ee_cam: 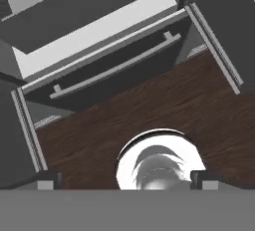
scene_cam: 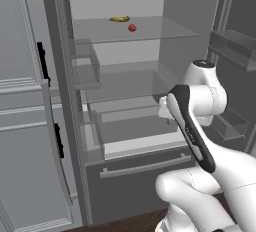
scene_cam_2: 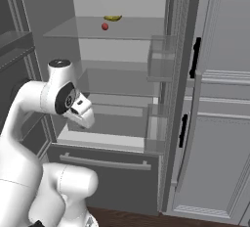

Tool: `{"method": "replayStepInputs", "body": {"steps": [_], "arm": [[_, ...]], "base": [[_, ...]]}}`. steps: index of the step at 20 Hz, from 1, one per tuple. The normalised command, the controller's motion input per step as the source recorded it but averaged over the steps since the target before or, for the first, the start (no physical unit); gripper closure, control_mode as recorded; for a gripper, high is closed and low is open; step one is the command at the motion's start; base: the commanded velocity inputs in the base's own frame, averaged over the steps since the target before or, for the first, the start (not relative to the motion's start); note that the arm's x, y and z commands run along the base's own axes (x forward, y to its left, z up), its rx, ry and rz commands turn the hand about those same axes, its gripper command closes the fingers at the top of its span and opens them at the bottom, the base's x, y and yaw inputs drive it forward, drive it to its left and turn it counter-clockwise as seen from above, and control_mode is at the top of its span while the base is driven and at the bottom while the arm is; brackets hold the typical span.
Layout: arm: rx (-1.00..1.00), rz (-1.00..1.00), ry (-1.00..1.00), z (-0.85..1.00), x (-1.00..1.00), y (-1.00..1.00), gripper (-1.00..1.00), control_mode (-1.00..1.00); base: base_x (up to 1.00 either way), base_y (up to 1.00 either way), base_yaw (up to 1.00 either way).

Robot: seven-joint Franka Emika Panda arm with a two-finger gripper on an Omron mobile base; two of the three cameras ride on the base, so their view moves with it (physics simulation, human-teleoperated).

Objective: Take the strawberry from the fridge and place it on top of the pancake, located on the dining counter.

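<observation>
The fridge (scene_cam: pixel 64 76) stands open in front of me, pale inside, with glass shelves. The strawberry (scene_cam: pixel 132 27) (scene_cam_2: pixel 105 26), small and red, lies on the upper glass shelf (scene_cam: pixel 160 32), just in front of a yellow banana (scene_cam: pixel 119 19) (scene_cam_2: pixel 113 18). My arm is folded low in front of the fridge, well below that shelf. My gripper (ee_cam: pixel 127 181) points down at the floor. It is open, its two dark fingertips (ee_cam: pixel 49 181) set far apart with nothing between them. The pancake and the dining counter are out of view.
Below the shelves is a dark freezer drawer with a long bar handle (scene_cam: pixel 145 167) (scene_cam_2: pixel 105 161) (ee_cam: pixel 109 65). Clear door bins (scene_cam: pixel 85 63) (scene_cam_2: pixel 161 59) hang on the open doors at both sides. Dark wooden floor (ee_cam: pixel 149 105) lies under the hand. Light grey cabinets (scene_cam_2: pixel 219 123) flank the fridge.
</observation>
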Motion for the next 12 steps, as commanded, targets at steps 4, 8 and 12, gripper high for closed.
{"method": "replayStepInputs", "body": {"steps": [4,8,12], "arm": [[-0.16,0.73,-0.17,0.09,-0.60,-0.10,-1.00,-1.00],[-0.03,0.43,-0.17,0.34,-0.64,0.00,-1.00,-1.00],[-0.01,0.20,-0.14,0.42,-0.55,0.00,-1.00,-1.00]], "base": [[0.00,0.00,0.00],[0.00,0.00,0.00],[0.00,0.00,0.00]]}}
